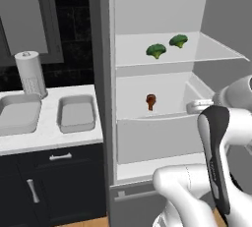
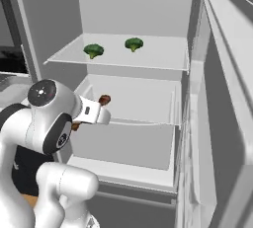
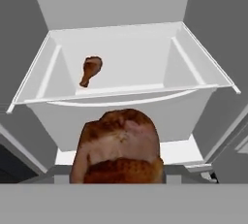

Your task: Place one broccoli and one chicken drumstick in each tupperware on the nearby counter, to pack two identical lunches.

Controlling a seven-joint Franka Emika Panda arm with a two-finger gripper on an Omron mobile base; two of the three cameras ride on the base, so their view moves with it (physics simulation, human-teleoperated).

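The open fridge (image 1: 162, 19) serves as the landmark: its door (image 2: 222, 123) is swung wide on the right of the right base view, and its white interior faces the robot. On the upper shelf (image 1: 206, 54) inside it lie two broccoli florets side by side but apart — one (image 1: 156, 50) toward the front, the other (image 1: 178, 40) a little further back; the right base view shows the same pair (image 2: 93, 50) (image 2: 133, 44) on that shelf. Below the shelf sits a white drawer (image 3: 43, 80), and one chicken drumstick (image 1: 151, 101) lies in it toward its left wall, seen also from the hand view (image 3: 90, 70) with its narrow end pointing forward. The hand (image 2: 101, 106) hovers just in front of the fridge at drawer height, outside the drawer's front lip, and it pinches a second chicken drumstick (image 3: 118, 148) — the reddish-brown meat bulges large at the bottom of the hand view and hides the finger tips, while in the right base view a brown end (image 2: 104, 99) pokes out below the hand. To the left of the fridge runs the white marbled worktop (image 1: 49, 132) over navy cabinets (image 1: 54, 186). Two tupperware trays rest on it: one (image 1: 76, 113) close beside the fridge wall, the other (image 1: 18, 115) further left at the picture's edge, the two just apart. A paper towel roll (image 1: 30, 73) stands upright behind the further tray.
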